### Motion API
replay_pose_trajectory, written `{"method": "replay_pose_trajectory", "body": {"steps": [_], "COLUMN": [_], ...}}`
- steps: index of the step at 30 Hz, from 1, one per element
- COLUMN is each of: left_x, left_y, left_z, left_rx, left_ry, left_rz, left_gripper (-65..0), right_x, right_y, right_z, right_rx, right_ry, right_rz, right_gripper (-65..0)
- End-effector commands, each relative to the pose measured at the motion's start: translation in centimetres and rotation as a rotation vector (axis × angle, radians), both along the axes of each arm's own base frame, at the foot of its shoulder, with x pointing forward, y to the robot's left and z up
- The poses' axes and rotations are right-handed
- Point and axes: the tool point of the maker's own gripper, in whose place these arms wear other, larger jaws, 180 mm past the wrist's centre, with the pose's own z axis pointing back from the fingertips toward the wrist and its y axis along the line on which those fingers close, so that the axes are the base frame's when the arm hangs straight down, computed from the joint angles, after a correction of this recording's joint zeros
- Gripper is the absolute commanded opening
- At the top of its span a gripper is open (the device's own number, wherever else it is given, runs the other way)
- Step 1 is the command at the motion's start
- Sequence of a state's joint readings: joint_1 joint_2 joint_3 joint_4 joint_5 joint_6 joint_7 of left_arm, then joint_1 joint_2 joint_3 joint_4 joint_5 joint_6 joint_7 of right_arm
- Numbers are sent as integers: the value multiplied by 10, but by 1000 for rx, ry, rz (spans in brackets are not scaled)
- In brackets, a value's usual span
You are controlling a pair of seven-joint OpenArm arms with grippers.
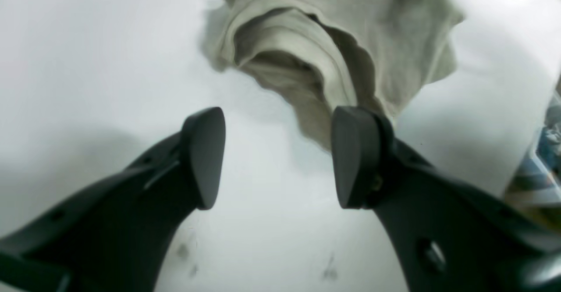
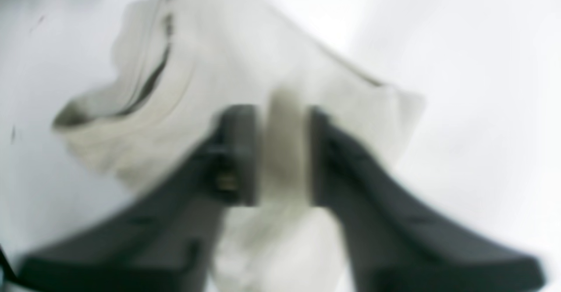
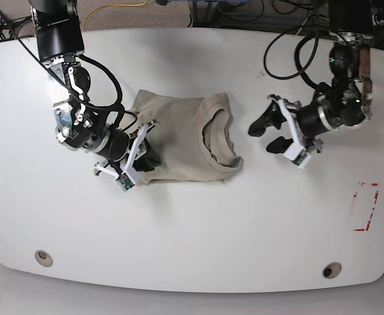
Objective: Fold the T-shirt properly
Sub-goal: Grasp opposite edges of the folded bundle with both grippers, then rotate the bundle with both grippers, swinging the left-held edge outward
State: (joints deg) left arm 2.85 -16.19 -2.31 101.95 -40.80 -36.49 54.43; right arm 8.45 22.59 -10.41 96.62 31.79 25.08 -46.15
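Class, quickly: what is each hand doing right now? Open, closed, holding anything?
Left hand: open, empty, just short of the T-shirt.
Right hand: closing on a fold of the T-shirt.

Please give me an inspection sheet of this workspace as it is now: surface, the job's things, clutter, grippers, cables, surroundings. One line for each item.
Surface: white table, bare over most of its area; a red rectangular mark near one edge; two round holes along the front edge.
Job's things: T-shirt, beige, only partly folded and bunched up, collar visible, lying mid-table.
Clutter: nothing seen.
Grippers: right gripper closing on a fold of the T-shirt; left gripper open, holding nothing, beside the shirt's collar end.
Cables: black cables run along both arms; more cables, one yellow, behind the table.
Surroundings: carpet-like floor past the far edge.
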Motion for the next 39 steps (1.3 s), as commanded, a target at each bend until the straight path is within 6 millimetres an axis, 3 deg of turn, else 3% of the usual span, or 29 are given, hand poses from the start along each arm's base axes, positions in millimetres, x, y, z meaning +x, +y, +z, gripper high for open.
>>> {"method": "replay_pose_trajectory", "body": {"steps": [1, 10, 13, 16, 22, 27, 31, 34, 39], "left_x": [4, -3, -16, -23, -31, -35, -27, -20, -18], "left_y": [-25, -105, -131, -141, -141, -126, -110, -100, -89], "left_z": [11, -13, -17, -23, -33, -43, -46, -49, -74], "left_rx": [11, 185, 168, 156, 168, 213, 227, 217, 219], "left_ry": [-70, -137, -157, -153, -128, -116, -106, -97, -33], "left_rz": [-13, -83, -117, -114, -115, -121, -50, 10, 43], "left_gripper": [-300, -518, -532, -532, -532, -532, -533, -533, -533], "right_x": [21, 64, 72, 77, 72, 71, 68, 66, 65], "right_y": [-18, -44, -54, -57, -34, -16, -10, -7, -8], "right_z": [13, 15, 10, 3, -29, -47, -65, -71, -74], "right_rx": [6, 23, 1, -40, -76, -85, -76, -56, -51], "right_ry": [-50, -67, -79, -84, -43, -59, -29, -15, -11], "right_rz": [-36, -121, -144, -124, -67, -43, -48, -55, -57], "right_gripper": [-631, -631, -631, -631, -633, -633, -634, -634, -634]}}
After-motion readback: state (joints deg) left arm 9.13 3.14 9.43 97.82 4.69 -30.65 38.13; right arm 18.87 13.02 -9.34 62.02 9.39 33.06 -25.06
